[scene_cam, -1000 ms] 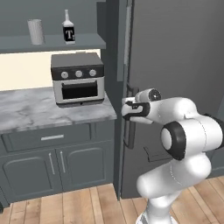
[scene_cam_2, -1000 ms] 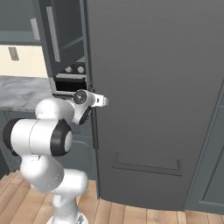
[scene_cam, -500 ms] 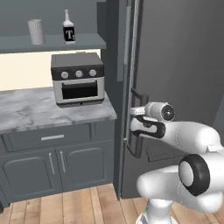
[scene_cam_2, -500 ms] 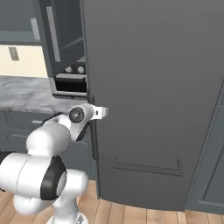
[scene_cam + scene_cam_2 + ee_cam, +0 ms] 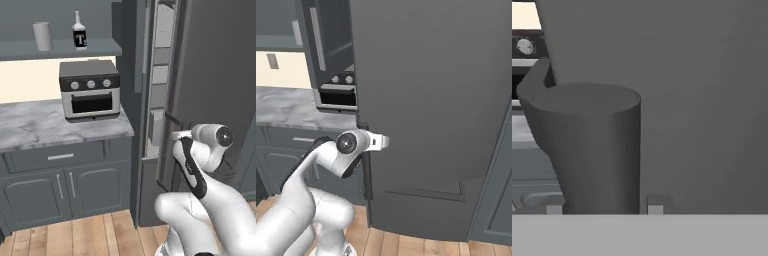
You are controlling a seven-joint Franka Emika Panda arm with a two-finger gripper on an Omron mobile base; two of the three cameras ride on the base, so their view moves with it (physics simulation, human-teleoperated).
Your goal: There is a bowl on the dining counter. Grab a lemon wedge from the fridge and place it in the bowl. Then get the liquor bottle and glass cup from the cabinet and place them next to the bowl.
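The tool (image 5: 602,207) stands part open, its fingertips (image 5: 656,205) astride the fridge (image 5: 431,100) handle (image 5: 592,150).

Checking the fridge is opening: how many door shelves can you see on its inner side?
None in the left base view: the fridge door's inner face is turned out of view, and the shelves in the gap are inside the fridge itself.

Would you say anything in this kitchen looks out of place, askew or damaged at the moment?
Nothing stands out. The fridge door stands ajar because the gripper straddles its handle. The liquor bottle and glass cup stand upright on the cabinet shelf.
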